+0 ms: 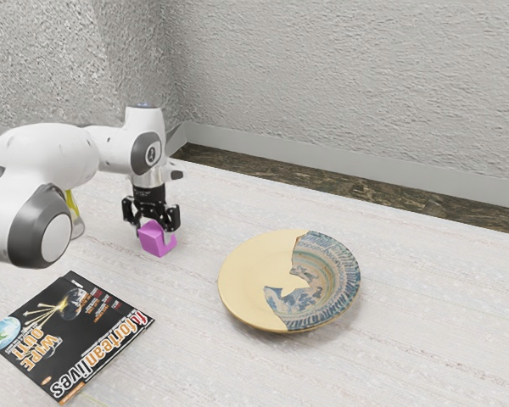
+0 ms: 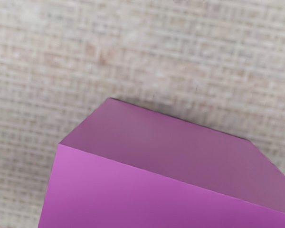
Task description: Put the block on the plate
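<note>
One magazine (image 1: 68,333), one plate (image 1: 250,284) and one block (image 1: 155,244), on or over one worktop (image 1: 416,339).
Nearest in the exterior view lies the magazine, dark-covered with orange and white lettering; beyond it, towards the exterior view's right, sits the one container, the plate, part plain tan and part blue-patterned, with a jagged line between. The purple block is outside the plate, farther off towards the exterior view's left, right under the end effector (image 1: 155,227); whether it rests on the worktop is hard to tell. I cannot tell whether the end effector is spread or pinching the block. One yellow-and-grey thing (image 1: 73,212) is partly hidden behind the single white arm (image 1: 47,157); farthest are a strip of dark floor (image 1: 322,176) and rough pale walls (image 1: 348,76).
</note>
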### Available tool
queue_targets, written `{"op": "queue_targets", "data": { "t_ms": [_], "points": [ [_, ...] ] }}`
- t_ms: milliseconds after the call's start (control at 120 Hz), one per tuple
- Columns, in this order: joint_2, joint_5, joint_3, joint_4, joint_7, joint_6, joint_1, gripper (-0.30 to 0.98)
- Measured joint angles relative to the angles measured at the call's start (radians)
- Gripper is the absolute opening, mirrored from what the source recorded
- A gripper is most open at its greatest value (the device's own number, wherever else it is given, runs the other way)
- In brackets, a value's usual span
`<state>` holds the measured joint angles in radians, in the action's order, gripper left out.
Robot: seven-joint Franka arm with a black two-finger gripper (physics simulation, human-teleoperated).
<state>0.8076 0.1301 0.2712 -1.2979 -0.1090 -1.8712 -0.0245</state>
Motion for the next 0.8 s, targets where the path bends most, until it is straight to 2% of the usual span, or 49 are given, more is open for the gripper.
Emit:
{"op": "queue_targets", "data": {
  "t_ms": [367,583,800],
  "points": [
    [-0.01,0.003,0.0,0.0,0.004,-0.011,0.0,0.45],
    [-0.123,-0.008,0.0,-0.041,0.006,-0.003,0.004,0.42],
    [-0.209,-0.013,-0.001,-0.048,0.007,0.039,0.114,0.4]
  ]
}}
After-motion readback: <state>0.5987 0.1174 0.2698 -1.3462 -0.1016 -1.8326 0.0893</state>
